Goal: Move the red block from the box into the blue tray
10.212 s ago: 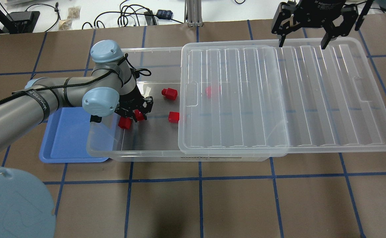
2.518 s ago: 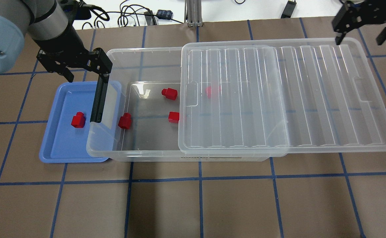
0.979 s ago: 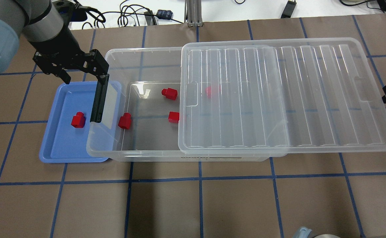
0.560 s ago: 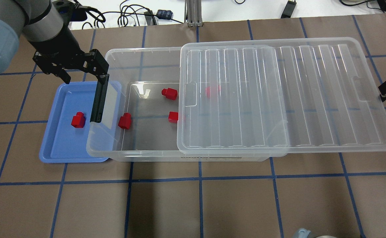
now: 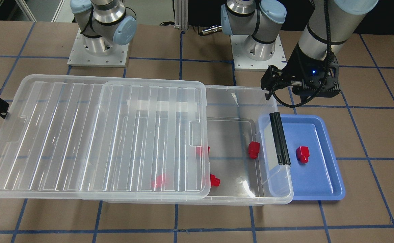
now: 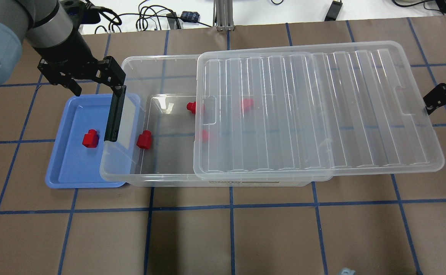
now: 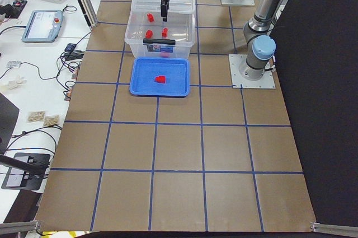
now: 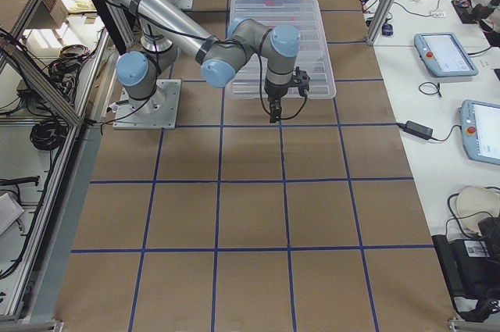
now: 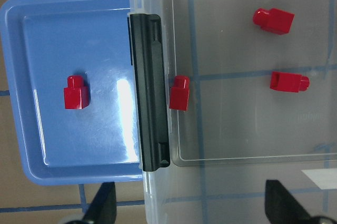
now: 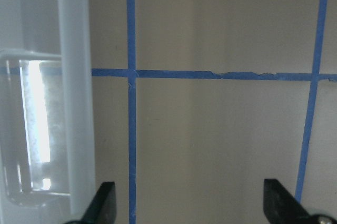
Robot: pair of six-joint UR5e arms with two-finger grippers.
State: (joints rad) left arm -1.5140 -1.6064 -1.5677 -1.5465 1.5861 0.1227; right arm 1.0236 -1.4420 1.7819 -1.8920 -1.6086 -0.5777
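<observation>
One red block point(image 6: 90, 138) lies in the blue tray point(image 6: 60, 172), seen also in the left wrist view point(image 9: 76, 92). The clear box point(image 6: 161, 179) holds several more red blocks: one point(image 6: 144, 139) in the open part, the others partly or fully under the ribbed lid point(image 6: 314, 110). My left gripper point(image 6: 98, 87) is open and empty, above the tray's far edge and the box's black latch bar point(image 6: 115, 114). My right gripper point(image 10: 192, 203) is open and empty. One of its fingers point(image 6: 437, 100) is at the lid's right end.
The lid lies slid to the right, overhanging the box's right end point(image 5: 1, 168). The box's left end overlaps the tray's right side. Cables and devices point(image 6: 161, 19) lie beyond the table's far edge. Both arm bases point(image 5: 251, 50) stand behind the box.
The lid has slid left and now covers more of the box and more of two blocks. My right gripper has moved left with it. My left gripper has risen since leaving the block in the tray.
</observation>
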